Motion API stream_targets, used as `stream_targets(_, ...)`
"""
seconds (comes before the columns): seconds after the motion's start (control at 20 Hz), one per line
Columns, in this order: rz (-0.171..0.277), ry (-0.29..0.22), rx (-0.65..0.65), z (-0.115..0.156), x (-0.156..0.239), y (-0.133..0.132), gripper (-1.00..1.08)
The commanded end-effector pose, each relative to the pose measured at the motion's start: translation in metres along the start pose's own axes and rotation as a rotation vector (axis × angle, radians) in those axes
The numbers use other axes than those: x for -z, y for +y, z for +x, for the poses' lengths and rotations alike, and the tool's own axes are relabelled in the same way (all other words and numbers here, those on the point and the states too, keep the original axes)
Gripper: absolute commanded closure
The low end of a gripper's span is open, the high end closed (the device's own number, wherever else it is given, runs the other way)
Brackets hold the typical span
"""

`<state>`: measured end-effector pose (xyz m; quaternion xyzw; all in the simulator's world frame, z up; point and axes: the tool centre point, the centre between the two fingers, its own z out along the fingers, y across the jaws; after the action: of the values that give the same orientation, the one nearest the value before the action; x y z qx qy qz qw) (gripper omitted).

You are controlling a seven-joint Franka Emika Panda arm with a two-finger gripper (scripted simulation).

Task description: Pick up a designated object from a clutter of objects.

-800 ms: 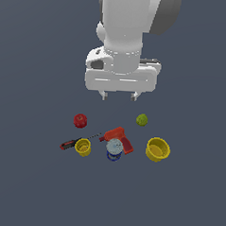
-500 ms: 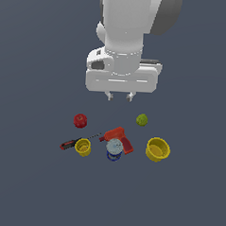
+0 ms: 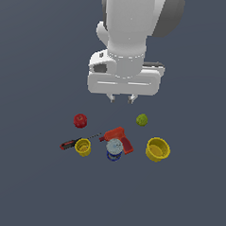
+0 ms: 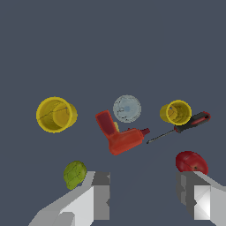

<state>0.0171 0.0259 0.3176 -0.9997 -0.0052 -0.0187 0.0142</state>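
The end effector (image 3: 121, 99) hangs above the dark tabletop (image 3: 30, 185), its two fingers spread apart and holding nothing; in the wrist view both fingertips (image 4: 101, 201) show with a wide gap between them. It is well above the clutter and on the far side of it. The larger yellow cup (image 3: 157, 149) stands upright with its mouth open upward at the exterior view's right end of the group, apart from the other items; the wrist view shows its thick rim and hollow inside (image 4: 55, 114). A green ball (image 3: 142, 119) lies just beyond the cup, on the far side and slightly toward the exterior view's left. In the middle of the group a red drill (image 3: 118, 138) lies on its side, and a blue-white can (image 3: 114, 149) stands on its near side, touching or almost touching it. Toward the exterior view's left sits the smaller yellow cup (image 3: 83, 146), with a red-black screwdriver (image 3: 73, 143) lying close beside it, its thin shaft pointing toward the drill. A red ball (image 3: 80, 120) rests on the far left of the group, separate from the rest.
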Motion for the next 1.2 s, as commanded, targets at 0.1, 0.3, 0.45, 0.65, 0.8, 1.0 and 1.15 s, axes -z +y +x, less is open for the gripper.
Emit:
stream_targets(0.1,-0.008,-0.008,0.001,0.007,-0.011,-0.012,-0.2)
stream_targets(0.3,-0.02,-0.019,0.001,0.017,-0.028,-0.031,-0.2)
stream_targets(0.45,-0.032,-0.029,0.002,0.026,-0.046,-0.051,-0.2)
stream_targets(0.65,-0.05,-0.044,0.004,0.037,-0.078,-0.085,-0.2)
stream_targets(0.8,-0.063,-0.054,0.006,0.043,-0.104,-0.113,-0.2)
stream_targets(1.0,-0.079,-0.067,0.008,0.047,-0.142,-0.152,-0.2)
stream_targets(1.15,-0.088,-0.074,0.01,0.046,-0.166,-0.177,-0.2)
